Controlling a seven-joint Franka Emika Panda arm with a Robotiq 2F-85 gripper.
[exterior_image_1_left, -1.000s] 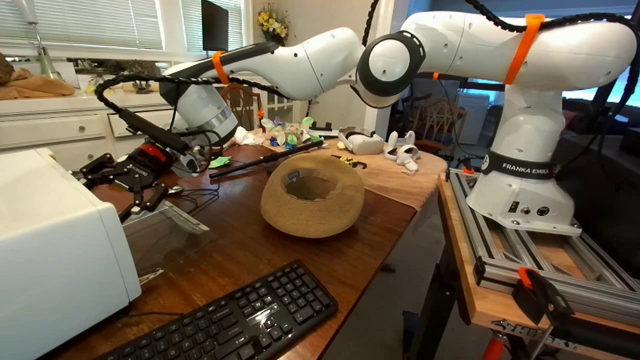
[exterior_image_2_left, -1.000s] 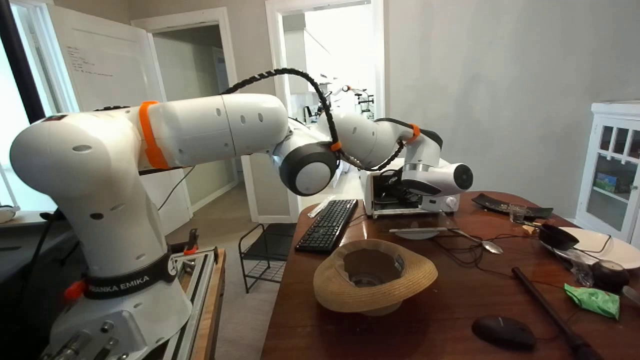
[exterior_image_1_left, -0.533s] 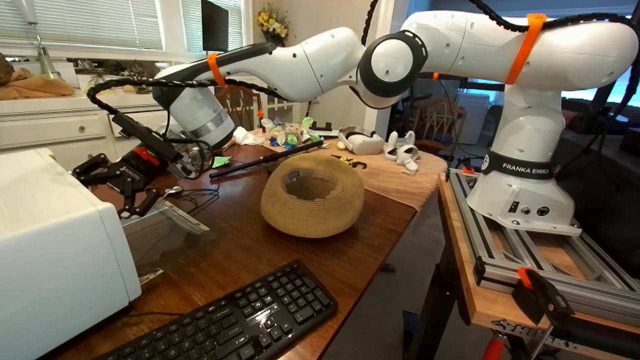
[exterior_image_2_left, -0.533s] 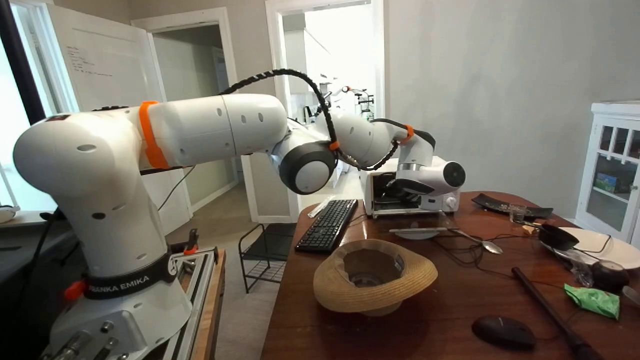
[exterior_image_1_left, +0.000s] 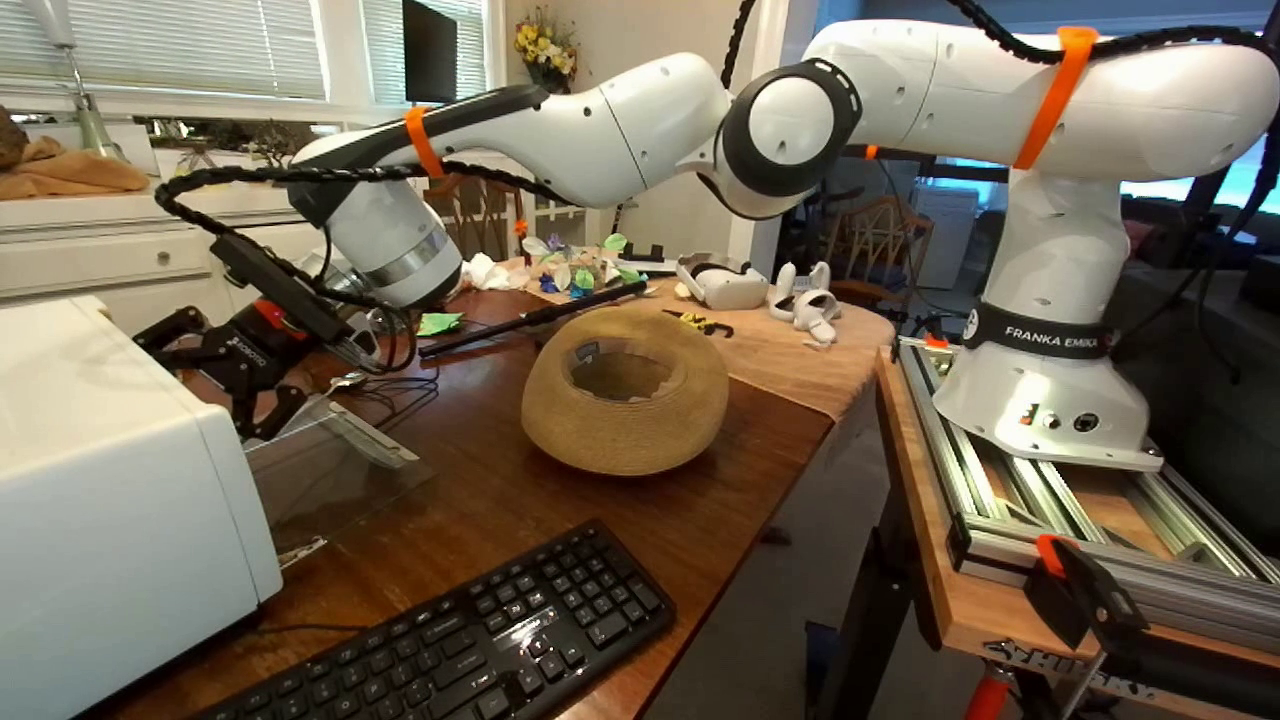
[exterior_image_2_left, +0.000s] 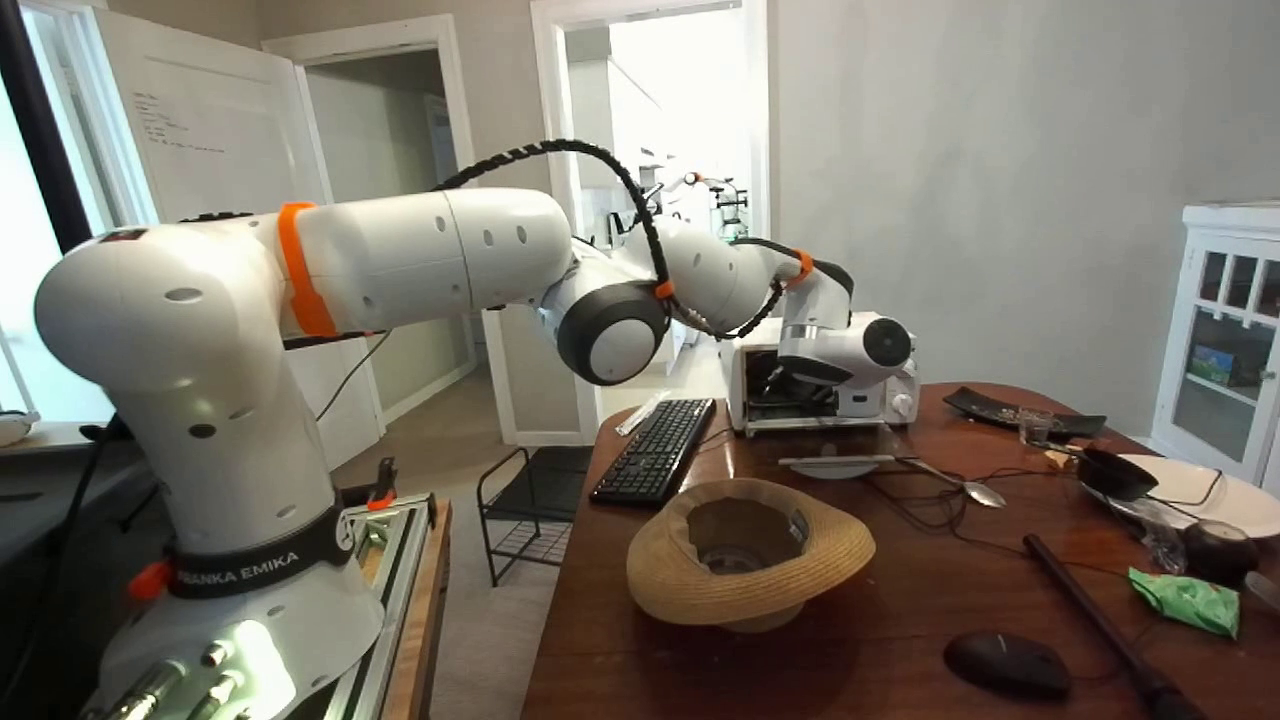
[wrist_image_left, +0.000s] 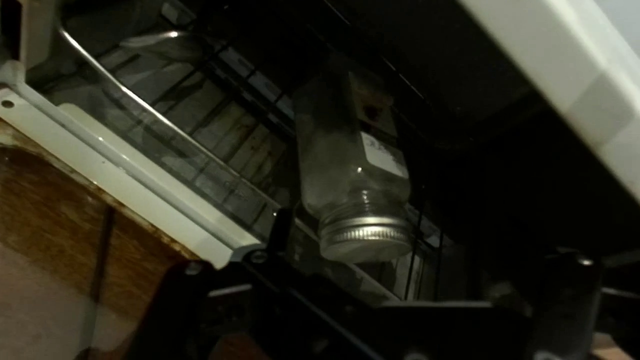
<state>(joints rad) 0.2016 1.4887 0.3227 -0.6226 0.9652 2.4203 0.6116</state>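
My gripper (exterior_image_1_left: 205, 375) is open at the mouth of a white toaster oven (exterior_image_1_left: 110, 450) in an exterior view; the oven's body hides part of the fingers. In the wrist view my gripper (wrist_image_left: 430, 240) has its black fingers spread apart, with nothing between the tips. A clear glass jar (wrist_image_left: 330, 155) with a silver screw lid (wrist_image_left: 367, 240) and a white label lies on the wire rack inside the dark oven, lid toward me. The left finger is nearest to the lid; I cannot tell if they touch. The oven (exterior_image_2_left: 738, 385) also shows in an exterior view, behind my wrist.
The oven's glass door (exterior_image_1_left: 330, 480) is lowered open. A straw hat (exterior_image_1_left: 625, 420) lies upside down on the table. A black keyboard (exterior_image_1_left: 480, 640), spoon (exterior_image_2_left: 985, 493), cables, black rod (exterior_image_2_left: 1090, 610), mouse (exterior_image_2_left: 1005, 665), green packet (exterior_image_2_left: 1190, 603) and white plate (exterior_image_2_left: 1240, 490) are around.
My arm and open gripper have moved toward and further into the oven mouth, leftward in both exterior views. A bright patch of light now falls on the robot base. The hat and keyboard have not moved.
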